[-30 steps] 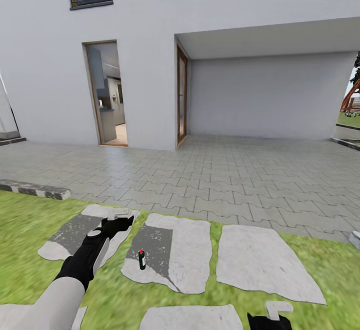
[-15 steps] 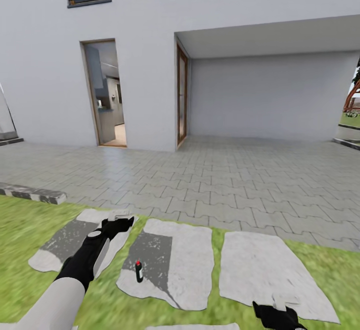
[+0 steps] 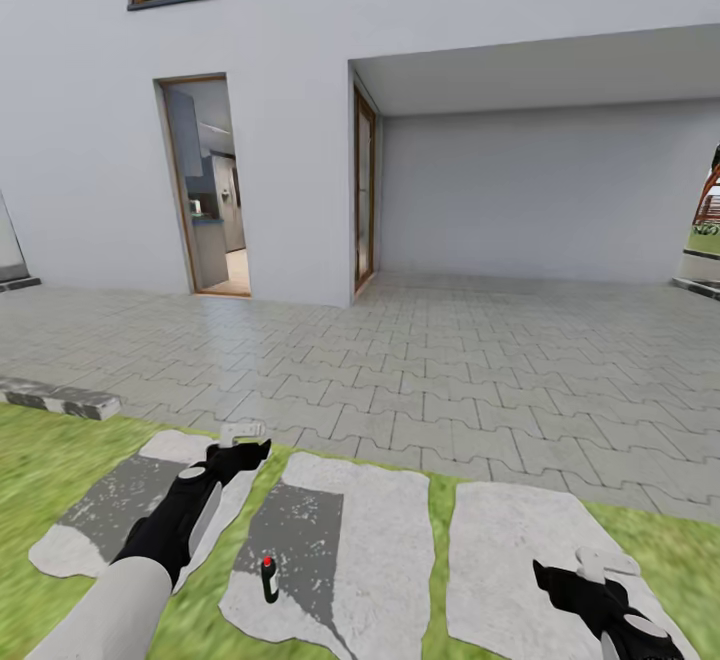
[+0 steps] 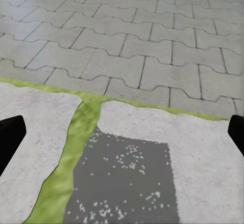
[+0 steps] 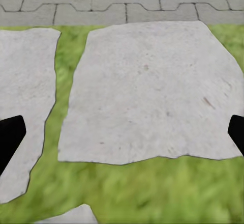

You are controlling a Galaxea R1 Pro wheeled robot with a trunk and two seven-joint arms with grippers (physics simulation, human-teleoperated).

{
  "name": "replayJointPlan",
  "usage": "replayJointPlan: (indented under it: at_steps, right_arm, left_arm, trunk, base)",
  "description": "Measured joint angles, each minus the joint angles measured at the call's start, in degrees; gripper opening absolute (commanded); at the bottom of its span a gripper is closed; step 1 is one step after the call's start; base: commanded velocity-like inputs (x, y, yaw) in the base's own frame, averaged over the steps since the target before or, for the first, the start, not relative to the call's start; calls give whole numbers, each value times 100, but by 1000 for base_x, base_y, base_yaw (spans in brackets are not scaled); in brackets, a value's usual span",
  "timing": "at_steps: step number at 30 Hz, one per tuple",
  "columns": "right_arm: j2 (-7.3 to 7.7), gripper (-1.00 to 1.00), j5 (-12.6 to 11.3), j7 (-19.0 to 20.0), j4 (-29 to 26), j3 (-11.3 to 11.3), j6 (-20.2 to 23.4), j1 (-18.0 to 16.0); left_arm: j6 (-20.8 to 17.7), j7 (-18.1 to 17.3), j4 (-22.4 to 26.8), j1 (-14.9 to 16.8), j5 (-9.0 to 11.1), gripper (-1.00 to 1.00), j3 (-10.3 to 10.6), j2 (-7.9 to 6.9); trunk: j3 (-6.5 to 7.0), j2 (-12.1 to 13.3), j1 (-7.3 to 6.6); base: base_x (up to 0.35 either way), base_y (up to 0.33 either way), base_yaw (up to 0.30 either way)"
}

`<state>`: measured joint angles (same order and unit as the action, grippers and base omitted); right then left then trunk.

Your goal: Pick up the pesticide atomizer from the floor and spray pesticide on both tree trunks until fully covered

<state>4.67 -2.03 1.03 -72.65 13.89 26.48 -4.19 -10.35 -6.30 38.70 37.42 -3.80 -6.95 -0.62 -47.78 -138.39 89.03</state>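
The left gripper (image 3: 243,436) hovered over the far edge of a pale stepping stone (image 3: 140,500), and its two fingers were spread apart with nothing between them; in the left wrist view the dark fingertips (image 4: 11,135) stood at the two far sides of the picture, wide from each other. The right gripper (image 3: 598,568) hung above another stepping stone (image 3: 520,560) on the right side, and its fingers (image 5: 10,132) were also spread and empty in the right wrist view. The pesticide atomizer (image 3: 268,578) was a small dark bottle with a red tip, standing upright on the middle stone slab (image 3: 360,540), in the darker grey patch of that slab, between the two grippers and nearer to the left one but apart from it. No label or writing could be read on it, it was too small. The left arm (image 3: 130,580) reached forward and a little to the right, with a black wrist part and a light grey sleeve lower down; of the right arm only the black end piece was seen near the lower right corner. Around the slabs lay the floor (image 3: 40,450) of bright green grass, and behind it the grey paving (image 3: 450,360) ran up to the white house (image 3: 280,90) with an open door (image 3: 208,185).
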Motion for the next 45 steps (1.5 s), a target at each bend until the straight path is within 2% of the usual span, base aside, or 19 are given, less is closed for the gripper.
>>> replayJointPlan:
  at_steps: [5, 8, 11, 12, 15, 18, 22, 24, 27, 36, 45]
  right_arm:
    - [-10, 100, 1, 3, -20, -30, 49, 0]
    - [-15, 100, 2, 2, -57, -36, 54, 0]
    - [-18, 100, 3, 1, -230, -40, 56, 1]
    - [-18, 100, 3, 0, -328, -40, 56, 0]
    - [-19, 100, 3, 0, -397, -38, 57, 0]
    - [-19, 100, 3, 0, -423, -36, 57, 0]
    - [-19, 100, 3, 0, -434, -30, 57, 0]
    - [-17, 100, 3, 0, -436, -16, 57, 0]
    - [-12, 100, 3, 0, -436, -7, 58, 0]
    - [2, 100, 2, 0, -440, 30, 90, 0]
    - [-5, 100, -8, 6, -426, 33, 92, 0]
  left_arm:
    - [97, 0, -25, 0, 6, 100, 10, 18]
    - [440, 0, -195, 0, 7, 100, 12, 21]
    - [1451, -3, -853, -3, 4, 100, 16, 22]
    - [2039, -1, -1164, -3, -2, 100, 17, 22]
    - [2390, -4, -1334, -2, -7, 100, 17, 20]
    - [2512, -3, -1393, -2, -9, 100, 21, 16]
    - [2902, -6, -1540, -2, -9, 100, 22, 5]
    - [3275, -7, -1695, -3, -10, 100, 16, -1]
    - [3412, -7, -1752, -2, -10, 100, 15, -3]
    - [3459, -7, -1775, -2, -10, 100, 18, -3]
    - [3461, -7, -1785, -3, -5, 100, 23, 4]
  trunk:
    - [0, 0, 1]
    - [0, 0, 1]
    - [-1, 0, 1]
    - [-1, 0, 1]
    - [0, 0, 1]
    - [0, 0, 1]
    - [0, 0, 1]
    - [-3, 0, 1]
    - [-19, 0, 1]
    - [-95, 0, 1]
    - [-336, -359, 198]
  base:
    - [14, 0, 0]
    - [4, 0, 0]
    - [1, 0, 0]
    - [0, 0, 0]
    - [0, 0, 0]
    - [0, 0, 0]
    - [0, 0, 0]
    - [0, 0, 0]
    - [0, 0, 0]
    - [0, 0, 0]
    - [0, 0, 0]
